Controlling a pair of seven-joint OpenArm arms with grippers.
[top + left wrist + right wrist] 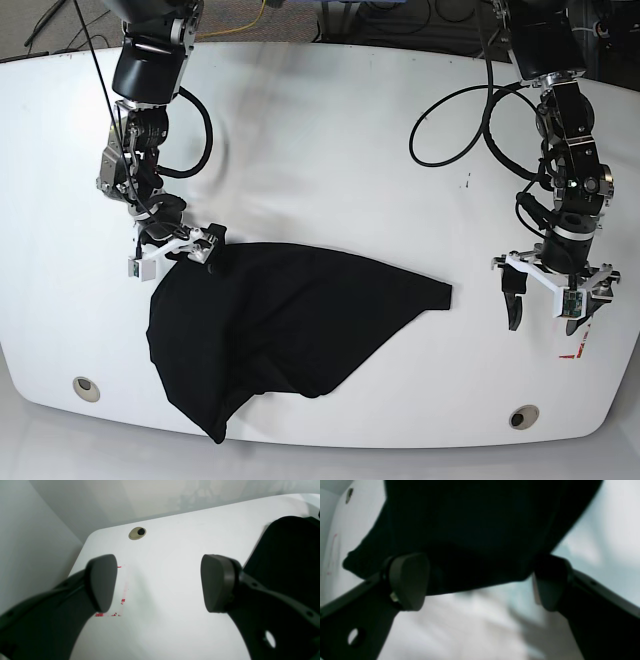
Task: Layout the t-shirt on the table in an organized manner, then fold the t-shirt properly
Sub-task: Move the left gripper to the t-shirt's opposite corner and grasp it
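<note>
Base view: the crumpled t-shirt (285,325) is approached by the wide-open right hand (180,250); the left hand (552,295), wide and empty, should be brought to its far corner across the desk (320,130).

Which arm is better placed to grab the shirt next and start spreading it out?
Probably the right. The right gripper, open, sits at the upper edge of the crumpled t-shirt; in its wrist view black fabric lies just beyond the fingertips. The left gripper, also open, hovers over bare table, apart from the cloth.
</note>
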